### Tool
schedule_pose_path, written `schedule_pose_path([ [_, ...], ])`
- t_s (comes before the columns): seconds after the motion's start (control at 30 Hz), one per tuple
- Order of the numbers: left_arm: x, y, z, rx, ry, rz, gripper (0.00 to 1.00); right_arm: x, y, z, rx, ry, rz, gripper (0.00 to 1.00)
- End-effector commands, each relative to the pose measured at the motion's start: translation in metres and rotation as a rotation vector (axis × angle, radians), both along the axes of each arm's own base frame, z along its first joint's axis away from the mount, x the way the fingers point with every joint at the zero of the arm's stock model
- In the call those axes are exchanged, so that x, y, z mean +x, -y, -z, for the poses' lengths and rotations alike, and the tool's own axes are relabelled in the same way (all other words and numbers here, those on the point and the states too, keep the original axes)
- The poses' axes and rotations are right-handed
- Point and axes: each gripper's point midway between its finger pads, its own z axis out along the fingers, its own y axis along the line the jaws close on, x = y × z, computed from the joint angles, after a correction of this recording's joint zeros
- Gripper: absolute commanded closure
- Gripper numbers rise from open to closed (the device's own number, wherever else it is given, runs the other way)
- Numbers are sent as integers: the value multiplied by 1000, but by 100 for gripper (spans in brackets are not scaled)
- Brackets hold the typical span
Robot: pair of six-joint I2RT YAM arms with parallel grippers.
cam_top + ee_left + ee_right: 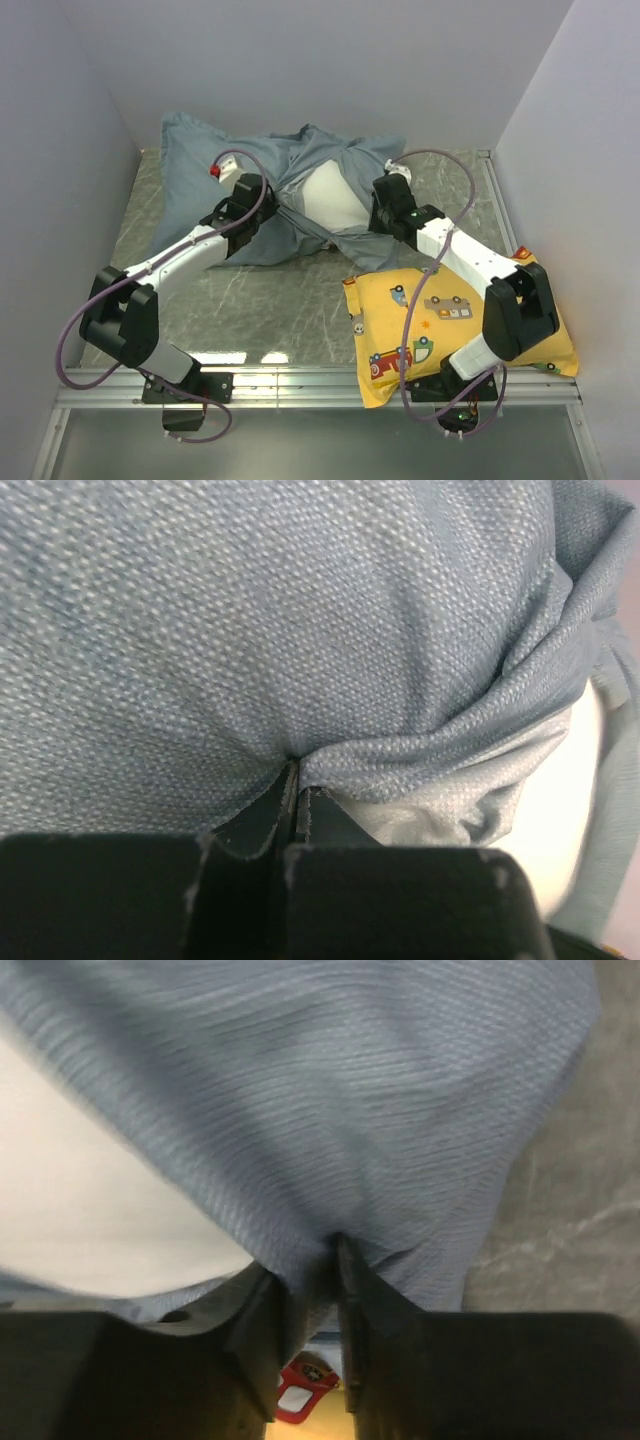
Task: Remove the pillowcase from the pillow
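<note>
The blue-grey pillowcase (200, 170) lies bunched across the back of the table, and its opening shows the white pillow (330, 195) inside. My left gripper (268, 207) is at the opening's left edge, shut on a fold of the pillowcase (300, 630), its jaws pressed together (295, 770). My right gripper (378, 207) is at the opening's right edge. In the right wrist view its fingers (305, 1255) stand a little apart, with a fold of the pillowcase (350, 1110) hanging into the gap. The pillow (90, 1210) shows to their left.
A yellow pillow with cartoon cars (460, 320) lies at the front right under my right arm and shows below the right fingers (300, 1425). Grey walls close in the left, back and right sides. A metal rail (300, 378) runs along the near edge.
</note>
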Motion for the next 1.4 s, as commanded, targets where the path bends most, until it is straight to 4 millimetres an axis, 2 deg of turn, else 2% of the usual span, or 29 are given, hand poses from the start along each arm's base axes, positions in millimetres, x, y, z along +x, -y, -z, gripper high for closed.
schedule_pose_path([
  [0.0,17,-35,-22,2,26,-75,99,9,43,16,-19,-16,125,86],
  [0.03,21,-55,-22,-3,20,-118,99,10,69,26,-4,-37,188,89],
  [0.1,21,-76,-27,-13,23,-159,99,14,81,32,54,-38,222,94],
  [0.13,23,-96,-24,-18,20,-202,100,16,91,39,65,-44,249,94],
  [0.2,23,-105,-27,-47,35,-195,99,19,85,51,99,-82,240,95],
  [0.23,23,-107,-24,-49,33,-188,99,23,79,51,116,-84,224,97],
  [0.3,27,-96,-22,-54,27,-131,99,27,51,58,226,-112,139,100],
  [0.4,28,-72,-16,-25,13,-25,99,28,16,56,342,-116,9,100],
  [0.43,28,-60,-21,2,18,13,99,31,9,54,359,-99,-15,100],
  [0.5,24,-49,-15,51,-11,43,95,27,-2,49,381,-92,-61,100],
  [0.63,16,-48,-25,101,3,42,80,26,-5,38,393,-56,-83,100],
  [0.7,12,-52,-30,113,4,32,69,25,-4,34,389,-46,-87,100],
  [0.87,4,-57,-52,127,45,31,47,22,-8,27,402,-24,-103,100],
  [0.97,-1,-55,-71,134,85,56,40,22,-9,20,395,-9,-108,100],
  [1.2,-13,-38,-119,157,196,148,32,22,-11,15,397,-3,-114,100],
  [1.3,-20,-17,-143,171,244,215,30,21,-12,15,397,-2,-118,100],
  [1.37,-23,-4,-148,199,258,245,29,21,-13,15,399,-3,-117,100],
])
